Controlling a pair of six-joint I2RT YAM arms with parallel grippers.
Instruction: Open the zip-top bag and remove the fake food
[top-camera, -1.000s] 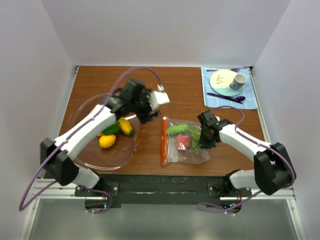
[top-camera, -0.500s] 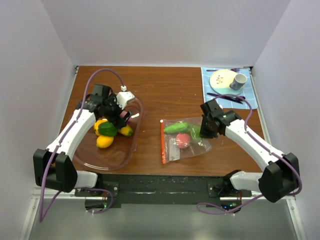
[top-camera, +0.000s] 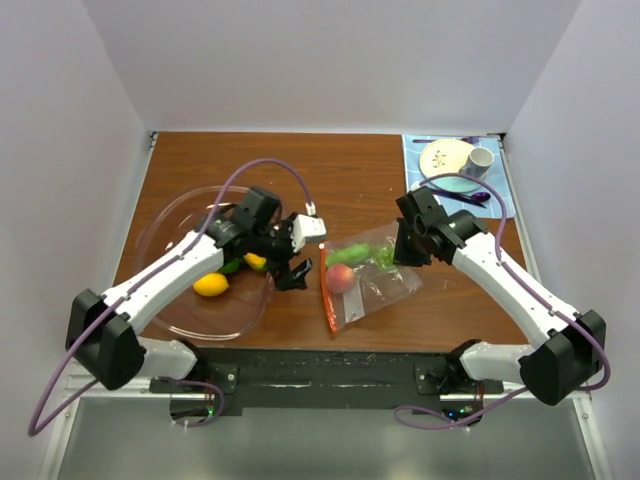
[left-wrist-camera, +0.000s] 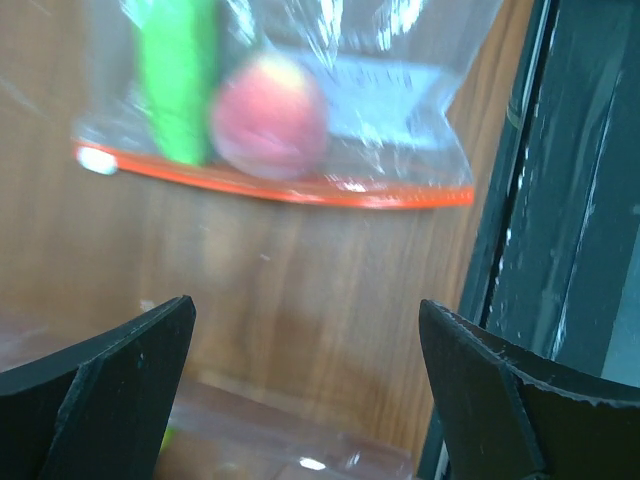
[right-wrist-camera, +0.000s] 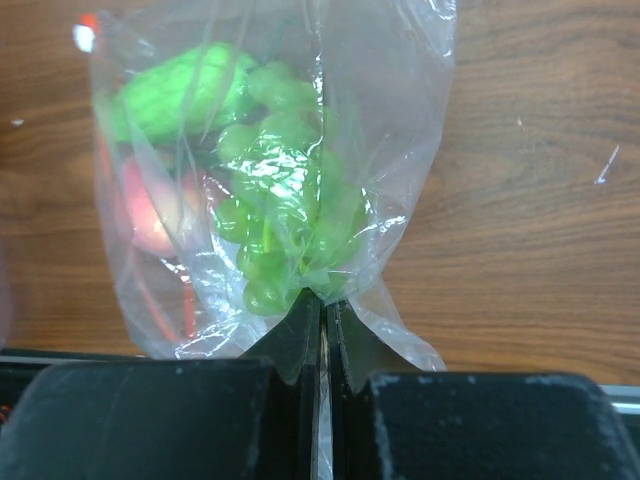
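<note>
Top external view: the left gripper (top-camera: 296, 268) has come back from the bowl (top-camera: 170, 205) at 9 o'clock to the zip-top bag (top-camera: 372, 288) at table centre, fingers released and empty. The right gripper (top-camera: 402, 245) stays clenched on the bag's 2 o'clock end; the pink-red fruit (top-camera: 341, 278) seems next.

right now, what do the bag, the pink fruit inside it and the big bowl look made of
Zip-top bag: thin clear plastic film, glossy; it crinkles and bunches where the right tool pinches it.
Pink fruit: probably plastic; smooth, pink skin fading to yellow, though blurred.
Bowl: likely rigid clear plastic, pink-tinted; the table shows through.
</note>
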